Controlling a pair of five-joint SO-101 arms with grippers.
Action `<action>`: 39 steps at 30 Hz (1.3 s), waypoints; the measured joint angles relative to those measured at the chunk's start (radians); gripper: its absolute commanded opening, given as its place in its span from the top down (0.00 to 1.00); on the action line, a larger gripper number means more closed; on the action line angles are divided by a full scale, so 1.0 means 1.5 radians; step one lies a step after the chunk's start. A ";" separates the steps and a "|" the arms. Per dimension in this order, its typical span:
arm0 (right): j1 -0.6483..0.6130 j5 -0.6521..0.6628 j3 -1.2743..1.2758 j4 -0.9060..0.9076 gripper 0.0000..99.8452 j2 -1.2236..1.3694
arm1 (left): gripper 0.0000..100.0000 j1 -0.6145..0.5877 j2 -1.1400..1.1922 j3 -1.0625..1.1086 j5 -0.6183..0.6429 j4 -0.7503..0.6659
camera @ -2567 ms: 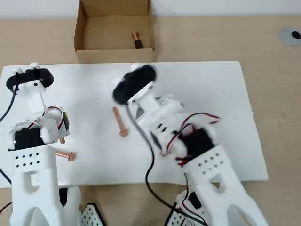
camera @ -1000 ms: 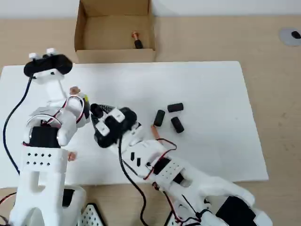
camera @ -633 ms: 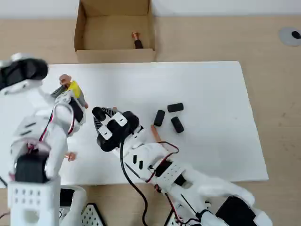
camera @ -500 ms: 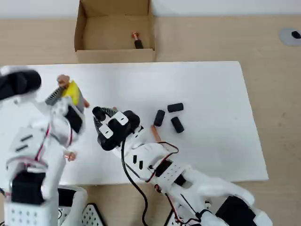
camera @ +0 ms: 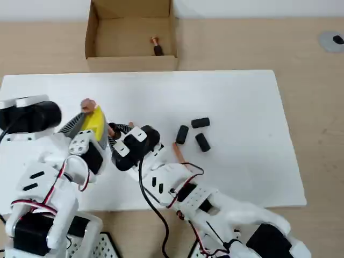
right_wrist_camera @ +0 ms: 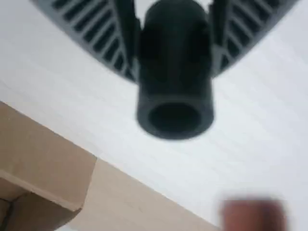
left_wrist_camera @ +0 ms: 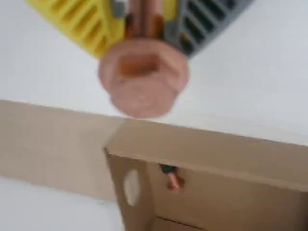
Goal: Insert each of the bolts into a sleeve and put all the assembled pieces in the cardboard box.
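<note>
bolt [left_wrist_camera: 143, 79]: your left gripper [left_wrist_camera: 144, 19] clamps the shank
sleeve [right_wrist_camera: 175, 96]: right gripper [right_wrist_camera: 175, 29] grips it, bore facing out for insertion

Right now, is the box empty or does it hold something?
Not empty. One sleeved bolt lies on the floor of the box, near a side wall.

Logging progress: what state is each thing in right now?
bolt: held in the left gripper
sleeve: held in the right gripper, bore empty
cardboard box: open, one assembled piece inside
three loose sleeves: lying on the white board
loose bolt: lying beside them
</note>
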 measured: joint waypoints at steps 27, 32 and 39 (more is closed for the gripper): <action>0.000 0.000 0.000 0.000 0.99 0.000 | 0.99 -0.013 0.000 0.101 -0.017 -0.104; 0.000 0.000 0.000 0.000 0.99 0.000 | 0.99 0.001 0.000 0.101 -0.017 -0.104; 0.000 0.000 0.000 0.000 0.99 0.000 | 0.99 0.001 0.000 0.107 -0.017 -0.104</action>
